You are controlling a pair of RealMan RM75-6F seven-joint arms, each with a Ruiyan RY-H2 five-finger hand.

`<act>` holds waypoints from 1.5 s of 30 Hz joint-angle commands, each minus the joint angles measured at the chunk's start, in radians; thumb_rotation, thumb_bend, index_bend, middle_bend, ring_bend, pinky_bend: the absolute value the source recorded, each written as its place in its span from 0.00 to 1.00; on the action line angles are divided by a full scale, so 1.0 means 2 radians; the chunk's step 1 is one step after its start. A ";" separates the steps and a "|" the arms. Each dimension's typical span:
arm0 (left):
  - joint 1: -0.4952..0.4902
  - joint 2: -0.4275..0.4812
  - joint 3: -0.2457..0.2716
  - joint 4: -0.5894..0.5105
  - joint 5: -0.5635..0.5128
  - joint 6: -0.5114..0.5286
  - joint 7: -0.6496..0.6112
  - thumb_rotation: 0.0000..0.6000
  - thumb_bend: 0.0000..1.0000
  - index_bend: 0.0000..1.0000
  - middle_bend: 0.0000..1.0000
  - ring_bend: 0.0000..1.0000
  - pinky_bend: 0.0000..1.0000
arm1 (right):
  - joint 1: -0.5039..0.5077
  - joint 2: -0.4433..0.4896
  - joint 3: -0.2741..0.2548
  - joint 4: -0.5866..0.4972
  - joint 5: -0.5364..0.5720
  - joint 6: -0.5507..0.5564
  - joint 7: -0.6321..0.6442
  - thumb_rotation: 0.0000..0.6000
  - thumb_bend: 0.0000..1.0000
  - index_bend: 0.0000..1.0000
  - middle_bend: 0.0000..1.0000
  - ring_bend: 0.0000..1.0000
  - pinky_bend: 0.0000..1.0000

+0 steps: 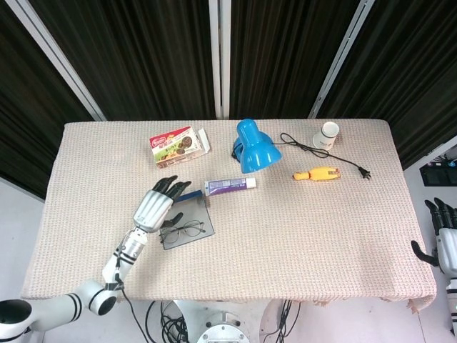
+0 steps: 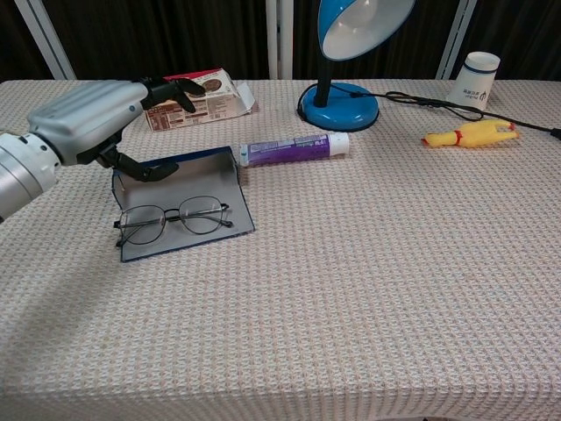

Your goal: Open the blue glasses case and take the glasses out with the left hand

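Observation:
The blue glasses case (image 2: 215,181) (image 1: 198,219) lies open and flat on the cloth left of centre. Thin-rimmed glasses (image 2: 171,219) (image 1: 182,230) rest across its front part. My left hand (image 2: 88,121) (image 1: 157,205) hovers over the case's back left corner with fingers spread and nothing in it; its thumb reaches down toward the case's rear edge. My right hand (image 1: 444,232) hangs off the table's right edge, fingers apart, empty.
A purple tube (image 2: 294,147) lies just right of the case's back right corner. A snack box (image 2: 203,93) sits behind my left hand. Further back stand a blue desk lamp (image 2: 346,53) with its black cord (image 2: 434,101), a paper cup (image 2: 478,79) and a yellow rubber chicken (image 2: 469,133).

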 commanded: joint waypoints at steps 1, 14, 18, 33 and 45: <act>0.033 0.062 -0.006 -0.148 -0.063 -0.025 0.040 1.00 0.29 0.16 0.25 0.14 0.20 | 0.000 0.000 0.000 0.001 0.000 0.000 0.001 1.00 0.25 0.00 0.00 0.00 0.00; 0.050 0.033 0.017 -0.183 -0.092 -0.048 0.071 1.00 0.28 0.18 0.32 0.19 0.25 | -0.002 0.006 0.000 -0.010 -0.006 0.008 0.000 1.00 0.25 0.00 0.00 0.00 0.00; 0.049 0.014 0.012 -0.162 -0.101 -0.052 0.076 1.00 0.28 0.18 0.32 0.19 0.25 | -0.002 0.010 0.001 -0.014 -0.006 0.009 -0.002 1.00 0.25 0.00 0.00 0.00 0.00; 0.053 -0.017 0.014 -0.110 -0.068 -0.021 0.118 1.00 0.29 0.18 0.35 0.19 0.25 | -0.002 0.009 0.001 -0.011 -0.004 0.007 0.002 1.00 0.25 0.00 0.00 0.00 0.00; 0.052 -0.035 0.015 -0.072 -0.057 -0.027 0.119 1.00 0.29 0.21 0.46 0.23 0.28 | -0.003 0.009 0.000 -0.010 -0.003 0.007 0.003 1.00 0.25 0.00 0.00 0.00 0.00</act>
